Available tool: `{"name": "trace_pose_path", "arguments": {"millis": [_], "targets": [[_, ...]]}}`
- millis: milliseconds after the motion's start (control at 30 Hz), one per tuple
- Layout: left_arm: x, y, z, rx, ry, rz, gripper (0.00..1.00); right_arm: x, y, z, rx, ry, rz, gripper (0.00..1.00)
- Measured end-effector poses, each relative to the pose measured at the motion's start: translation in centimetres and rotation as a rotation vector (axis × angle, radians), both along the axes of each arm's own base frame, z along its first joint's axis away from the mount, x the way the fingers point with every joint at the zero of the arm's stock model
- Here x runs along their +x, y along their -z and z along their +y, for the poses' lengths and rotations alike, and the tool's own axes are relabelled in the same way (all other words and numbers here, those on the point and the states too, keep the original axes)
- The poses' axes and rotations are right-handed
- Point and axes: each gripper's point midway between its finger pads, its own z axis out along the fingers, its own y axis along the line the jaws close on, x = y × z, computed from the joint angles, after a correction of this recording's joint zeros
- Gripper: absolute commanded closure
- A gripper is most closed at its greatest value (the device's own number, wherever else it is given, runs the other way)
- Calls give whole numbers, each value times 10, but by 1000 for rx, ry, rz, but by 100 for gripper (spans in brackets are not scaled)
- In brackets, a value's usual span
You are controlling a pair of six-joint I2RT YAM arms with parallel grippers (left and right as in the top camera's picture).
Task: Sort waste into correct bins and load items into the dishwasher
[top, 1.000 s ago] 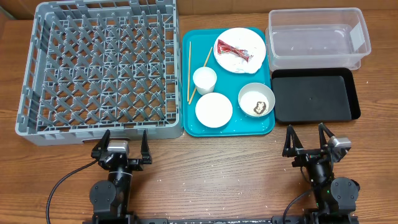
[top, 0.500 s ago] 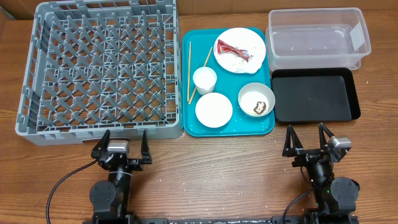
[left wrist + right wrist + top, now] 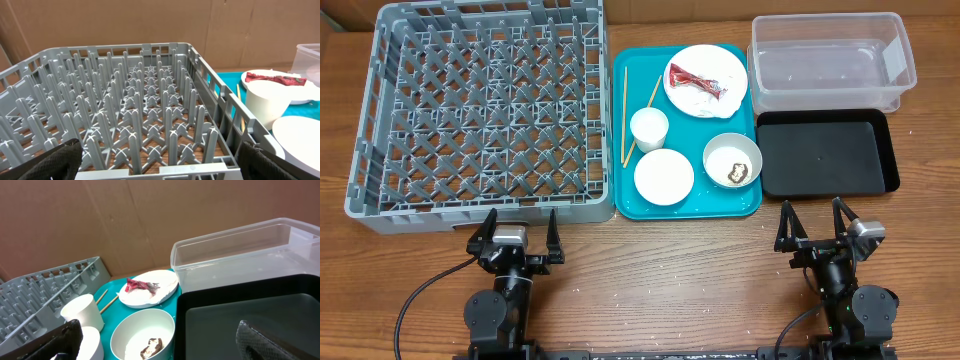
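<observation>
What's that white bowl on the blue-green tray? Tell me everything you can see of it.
The round white bowl stands upright in the near right corner of the teal plastic tray. It looks smooth, ceramic or plastic, with a plain rim. Inside, on the side nearest the robot, lies a small brown food scrap. The white dish sits just to its left. The shallow black tray lies past the teal rim to its right.

**Bright, Soft Light, Sharp From Above**

Lit softly from overhead, with only short, faint shadows along the near wall of the dish rack (image 3: 480, 205) and the edge of the teal tray (image 3: 705, 203). Mild glare on the clear tub (image 3: 820, 95). Crisp across the overhead view; slightly softer in both wrist views, dark and blurred at the fingers (image 3: 50, 162) in the lower corners.
</observation>
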Motion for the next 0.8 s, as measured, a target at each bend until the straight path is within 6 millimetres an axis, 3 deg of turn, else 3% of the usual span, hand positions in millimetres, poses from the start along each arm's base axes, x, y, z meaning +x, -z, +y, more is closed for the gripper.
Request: {"name": "trace_pose_path", "arguments": {"millis": [500,633,800], "targets": [[0,0,0,0,0,0,0,-6,-24,19,-2,-114,-72,0],[0,0,0,0,0,1,0,-11,-59,20,-6,-122,-105,0],[0,0,0,0,0,0,0,-2,-92,21,-6,-125,-78,0]]}}
